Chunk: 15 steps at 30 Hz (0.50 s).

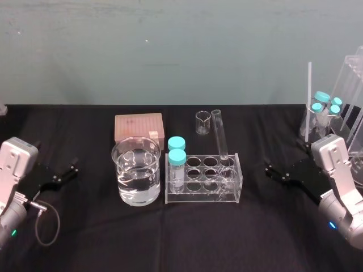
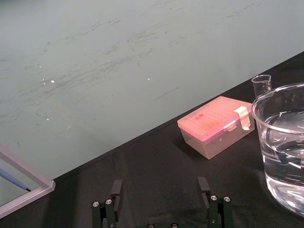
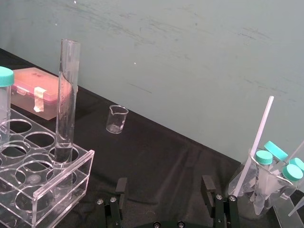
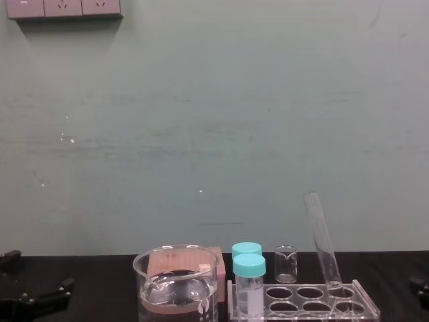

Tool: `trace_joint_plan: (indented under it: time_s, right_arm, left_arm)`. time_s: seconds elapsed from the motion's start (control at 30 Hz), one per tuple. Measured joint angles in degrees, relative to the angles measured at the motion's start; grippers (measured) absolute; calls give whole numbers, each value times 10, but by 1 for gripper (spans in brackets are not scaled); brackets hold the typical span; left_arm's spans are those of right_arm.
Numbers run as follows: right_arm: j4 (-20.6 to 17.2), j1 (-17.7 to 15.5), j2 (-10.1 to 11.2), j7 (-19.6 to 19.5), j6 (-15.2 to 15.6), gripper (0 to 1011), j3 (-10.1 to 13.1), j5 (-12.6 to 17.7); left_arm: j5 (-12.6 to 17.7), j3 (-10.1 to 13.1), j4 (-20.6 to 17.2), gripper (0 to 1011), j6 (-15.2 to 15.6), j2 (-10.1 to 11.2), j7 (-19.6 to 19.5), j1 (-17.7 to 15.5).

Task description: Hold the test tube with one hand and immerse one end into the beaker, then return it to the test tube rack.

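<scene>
Two grippers sit well apart from the glassware, one at each side of the black worktop (image 1: pixel 255 238), and neither holds anything. The right gripper (image 1: pixel 274 171), near the rack's right end, has its jaws spread wide. The left gripper (image 1: pixel 68 171) rests off to the beaker's left, jaws likewise parted.

The test tube (image 1: pixel 220 136) stands in the far right hole of the test tube rack (image 1: pixel 232 190), leaning a little to the left, open mouth up. The beaker (image 1: pixel 136 175), roughly half full of clear liquid, stands just beside the rack's left end. Two teal-capped vials (image 1: pixel 177 160) occupy the rack's left holes.

I judge the task to be at its opening step, the reach. The right gripper should next close on the tube's upper part and lift along its lean, so the tube clears the hole without dragging the rack.
</scene>
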Motion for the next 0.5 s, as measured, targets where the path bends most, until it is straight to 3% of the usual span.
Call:
trace_joint_plan:
  time_s: [0.5]
  right_arm:
    - [0, 0, 0, 1, 0, 1002, 1, 0]
  left_arm:
    - [0, 0, 0, 1000, 0, 0, 0, 0]
